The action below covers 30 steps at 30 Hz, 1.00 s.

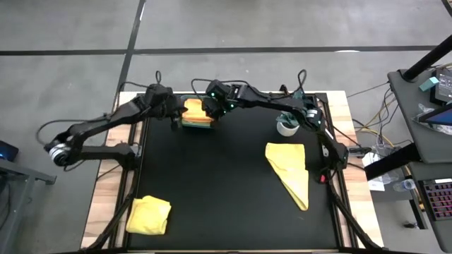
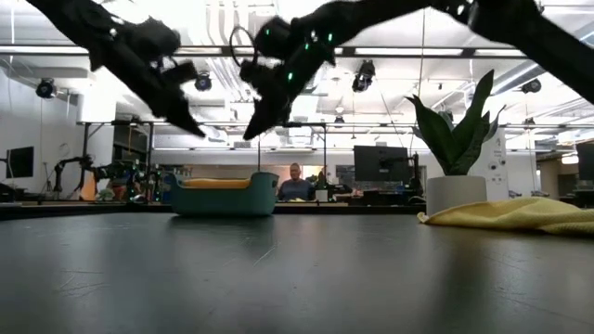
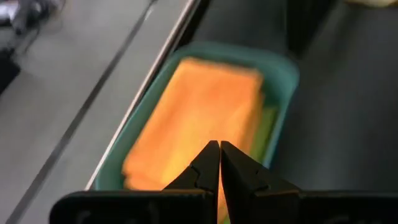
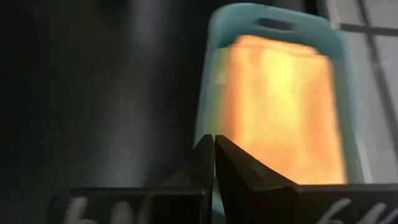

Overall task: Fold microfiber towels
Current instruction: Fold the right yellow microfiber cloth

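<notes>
At twelve o'clock our left gripper (image 1: 174,118) and right gripper (image 1: 209,113), both shut and empty, hover over the teal bin (image 1: 185,123) holding a folded orange towel (image 1: 195,111); two yellow towels, at four (image 1: 290,169) and seven (image 1: 149,214), await folding.

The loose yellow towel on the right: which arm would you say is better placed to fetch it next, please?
Probably the right: that towel lies on its side, beside its base. Both grippers, left and right, hover shut above the teal bin.

No text, label, brand, number or sign can be read in any of the views. Pale marks show at the near edge of the right wrist view, but they are too blurred to make out.
</notes>
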### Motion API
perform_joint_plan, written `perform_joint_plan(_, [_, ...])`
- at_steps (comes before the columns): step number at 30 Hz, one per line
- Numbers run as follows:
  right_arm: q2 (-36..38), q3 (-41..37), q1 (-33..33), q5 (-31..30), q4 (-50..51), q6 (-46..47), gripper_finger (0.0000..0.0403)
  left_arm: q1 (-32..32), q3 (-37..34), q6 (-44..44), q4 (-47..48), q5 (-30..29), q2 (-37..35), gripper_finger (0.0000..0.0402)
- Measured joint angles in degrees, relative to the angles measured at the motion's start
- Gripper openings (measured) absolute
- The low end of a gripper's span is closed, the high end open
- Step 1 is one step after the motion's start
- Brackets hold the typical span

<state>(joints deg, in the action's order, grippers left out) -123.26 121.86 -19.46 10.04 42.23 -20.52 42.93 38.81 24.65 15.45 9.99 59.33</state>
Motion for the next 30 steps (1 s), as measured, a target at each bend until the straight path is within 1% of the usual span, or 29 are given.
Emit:
perform_joint_plan(2, [1.51, -0.28, 1.89, 0.0, 3.19, 0.57, 0.0008, -3.17, -0.77, -2.78, -0.8, 0.02, -3.08, 0.0])
perform_joint_plan(5, [3.56, -1.8, 5.15, -0.03, 7.04, 1.75, 0.0008, -9.65, -2.88, -6.27, -3.89, 0.12, -6.85, 0.0])
perform_joint_plan(9, [6.98, -6.92, 10.24, -1.97, 10.17, 4.7, 0.0008, -18.63, -4.87, -10.1, -7.41, 0.16, -10.18, 0.0])
perform_joint_plan(12, [10.58, -12.31, 13.77, -3.44, 12.81, 9.63, 0.0008, -24.63, -7.19, -12.92, -11.92, 0.01, -11.61, 0.0])
perform_joint_plan(16, [16.49, -21.59, 17.81, -4.08, 15.34, 20.51, 0.0008, -30.89, -9.11, -15.37, -15.03, -0.03, -12.0, 0.0])
perform_joint_plan(21, [24.1, -33.3, 21.25, -4.2, 17.85, 37.07, 0.0008, -35.67, -10.53, -15.53, -18.59, -0.1, -10.62, 0.0])
perform_joint_plan(25, [28.53, -42.03, 21.56, -6.02, 18.11, 51.48, 0.0012, -36.78, -10.81, -15.51, -21.18, -0.22, -9.12, 0.0])
perform_joint_plan(27, [29.91, -45.6, 21.52, -7.68, 17.9, 55.62, 0.0022, -36.78, -10.8, -15.51, -22.56, -0.25, -8.36, 0.0])
perform_joint_plan(30, [30.88, -50.33, 21.59, -9.28, 17.68, 59.91, 0.0049, -36.78, -10.8, -15.51, -22.74, -0.25, -7.34, 0.0])
